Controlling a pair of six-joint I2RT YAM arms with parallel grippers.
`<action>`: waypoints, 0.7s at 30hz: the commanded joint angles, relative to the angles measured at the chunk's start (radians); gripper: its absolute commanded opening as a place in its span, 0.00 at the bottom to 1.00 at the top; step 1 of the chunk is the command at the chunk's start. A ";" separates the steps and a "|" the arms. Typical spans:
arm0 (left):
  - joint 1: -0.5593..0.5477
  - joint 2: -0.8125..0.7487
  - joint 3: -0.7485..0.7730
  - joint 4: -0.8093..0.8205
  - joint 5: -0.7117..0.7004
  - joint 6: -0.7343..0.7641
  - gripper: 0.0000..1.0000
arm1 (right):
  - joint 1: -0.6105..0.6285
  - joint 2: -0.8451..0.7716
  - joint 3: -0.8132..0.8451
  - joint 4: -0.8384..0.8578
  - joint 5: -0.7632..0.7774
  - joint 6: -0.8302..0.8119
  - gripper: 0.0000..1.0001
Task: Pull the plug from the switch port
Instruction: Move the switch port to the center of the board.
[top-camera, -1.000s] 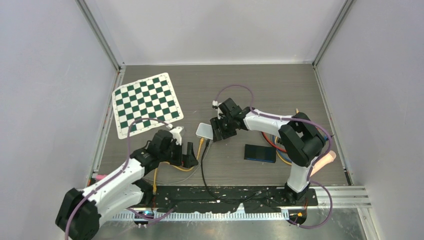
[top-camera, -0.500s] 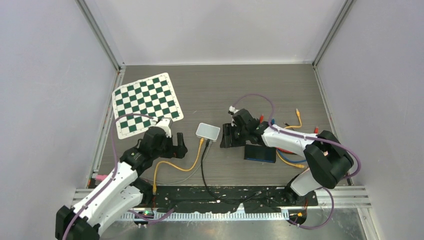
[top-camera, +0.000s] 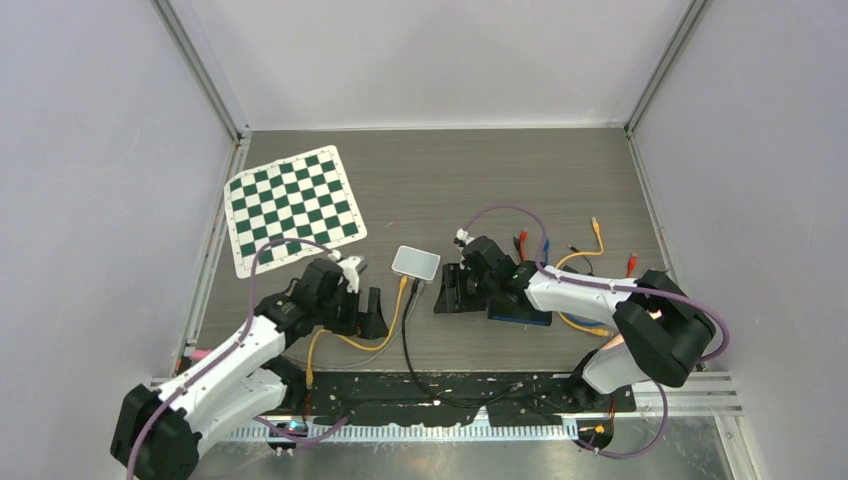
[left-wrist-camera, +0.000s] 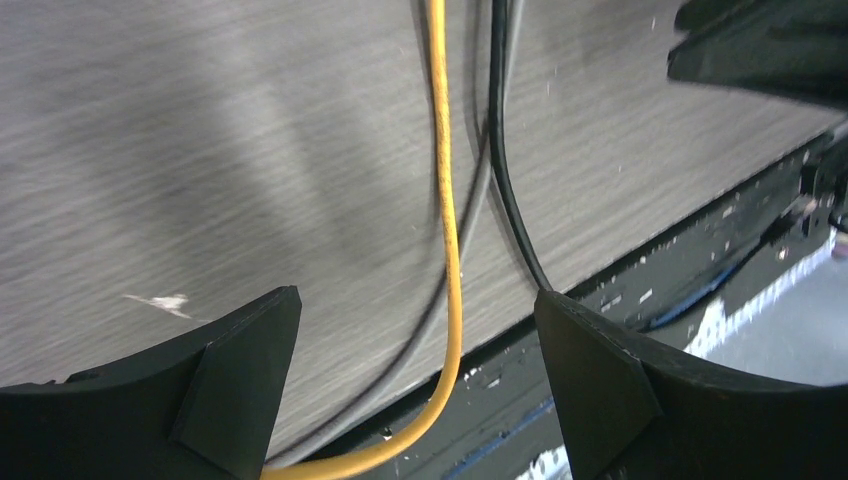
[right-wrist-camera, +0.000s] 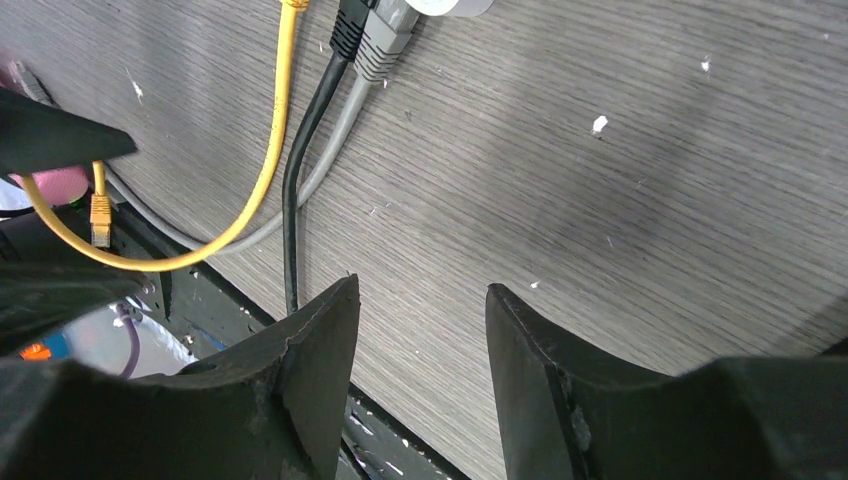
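A small white switch (top-camera: 415, 263) lies mid-table with a yellow (top-camera: 401, 285), a black (top-camera: 413, 287) and a grey plug in its near side. Their cables run toward me. In the right wrist view the black plug (right-wrist-camera: 350, 27) and grey plug (right-wrist-camera: 385, 40) sit in the switch at the top edge. My left gripper (top-camera: 366, 310) is open just left of the cables; in its wrist view (left-wrist-camera: 417, 310) the yellow cable (left-wrist-camera: 447, 215) runs between the fingers. My right gripper (top-camera: 447, 290) is open and empty just right of the plugs, also in its wrist view (right-wrist-camera: 422, 290).
A green checkerboard sheet (top-camera: 291, 208) lies at the back left. A dark flat box (top-camera: 520, 306) lies beside my right arm, with several loose coloured cables (top-camera: 575, 255) behind it. A black perforated strip (top-camera: 450, 395) runs along the near edge.
My right gripper has pulled back from the switch toward me to the right of the plugs. My left gripper swung away, then returned toward the yellow cable.
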 joint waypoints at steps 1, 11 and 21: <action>-0.083 0.072 -0.007 0.062 0.090 -0.034 0.90 | 0.004 -0.030 0.019 0.043 -0.001 0.009 0.56; -0.159 0.218 -0.020 0.146 0.147 -0.056 0.90 | 0.003 -0.025 0.021 0.035 -0.004 0.002 0.56; -0.277 0.405 0.024 0.281 0.221 -0.104 0.85 | 0.003 -0.021 0.019 0.030 -0.002 -0.001 0.56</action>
